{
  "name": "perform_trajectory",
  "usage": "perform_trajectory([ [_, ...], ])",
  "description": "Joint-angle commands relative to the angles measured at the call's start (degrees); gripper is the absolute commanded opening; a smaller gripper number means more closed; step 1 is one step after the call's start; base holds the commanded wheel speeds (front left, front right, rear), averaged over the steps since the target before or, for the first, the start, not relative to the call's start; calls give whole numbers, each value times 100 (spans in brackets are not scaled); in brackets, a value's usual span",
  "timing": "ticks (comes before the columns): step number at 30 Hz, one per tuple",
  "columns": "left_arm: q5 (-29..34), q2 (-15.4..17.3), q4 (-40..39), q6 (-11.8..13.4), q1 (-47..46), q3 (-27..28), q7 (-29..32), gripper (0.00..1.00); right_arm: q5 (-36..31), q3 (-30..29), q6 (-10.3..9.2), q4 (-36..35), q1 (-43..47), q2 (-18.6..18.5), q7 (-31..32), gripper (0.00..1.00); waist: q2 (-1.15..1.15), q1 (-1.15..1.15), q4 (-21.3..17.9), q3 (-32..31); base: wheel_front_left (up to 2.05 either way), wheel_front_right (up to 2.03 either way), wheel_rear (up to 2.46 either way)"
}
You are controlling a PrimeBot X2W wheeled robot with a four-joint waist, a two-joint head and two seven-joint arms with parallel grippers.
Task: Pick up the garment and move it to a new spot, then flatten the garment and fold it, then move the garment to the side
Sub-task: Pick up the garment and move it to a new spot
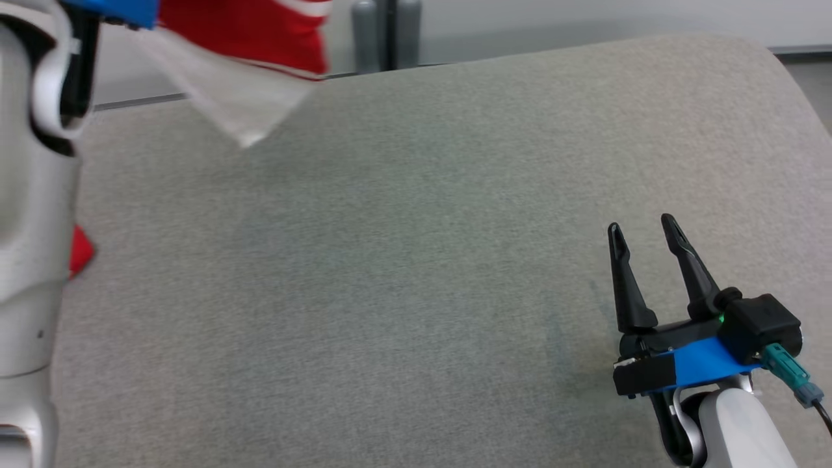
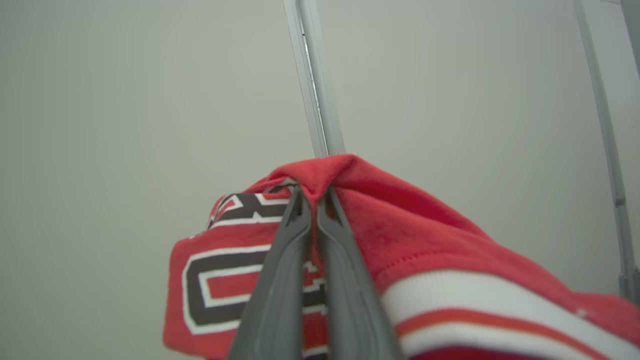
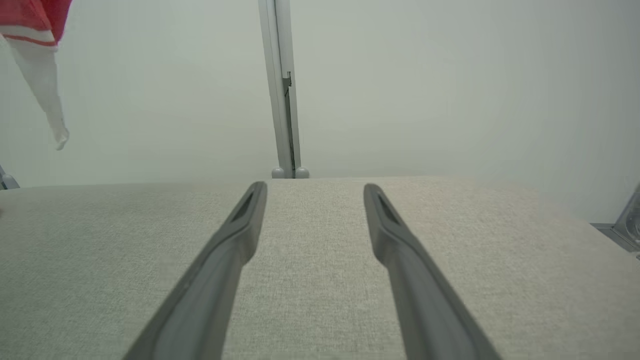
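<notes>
While the left gripper (image 2: 315,199) hung high at the far left, its jaws were clamped tight on a bunched fold of the red garment (image 2: 430,240). It dangled clear of the grey padded worktop (image 1: 416,273), a white part drooping to a point below the red. Over at the near right, the right gripper (image 1: 642,224) sat low over the worktop, jaws spread wide, gripping nothing.
</notes>
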Motion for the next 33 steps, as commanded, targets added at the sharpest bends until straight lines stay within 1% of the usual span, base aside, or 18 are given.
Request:
perform_trajectory([
  [1,-74,-134,-241,-1,16,-92,117,0,101,11,1,-30,-44,-21,-28,100,0,0,-156,47,0,0,0],
  [7,-13,-292,-665,6,420,-464,332,0,233,50,1,-152,-120,-21,-32,100,0,0,-398,184,0,0,0],
  [13,-110,-457,-577,57,1239,-750,278,0,258,73,1,-172,-117,-21,-33,100,0,0,-460,170,0,0,0],
  [14,-110,-457,-577,57,1239,-750,278,0,258,73,1,-172,-117,-21,-33,100,0,0,-460,170,0,0,0],
  [20,-240,-651,-218,145,2283,-1037,62,0,207,64,1,-185,-69,-21,-34,100,0,0,-418,139,0,0,0],
  [23,-282,-751,69,136,2737,-1187,-55,0,192,63,1,-163,-69,-20,-33,100,0,0,-376,129,0,0,0],
  [27,-364,-910,440,121,3171,-1333,-232,0,171,66,1,-126,-47,-21,-32,100,0,0,-307,86,0,0,0],
  [31,-414,-1106,705,102,3366,-1462,-406,0,129,83,1,-65,-13,-21,-31,100,0,0,-215,-2,0,0,0],
  [32,-419,-1144,733,121,3368,-1460,-478,14,121,77,1,-50,-6,-22,-31,100,0,0,-184,-33,0,0,0],
  [33,-412,-1186,758,142,3376,-1466,-541,50,116,75,1,-33,1,-21,-31,100,0,0,-154,-71,0,0,0],
])
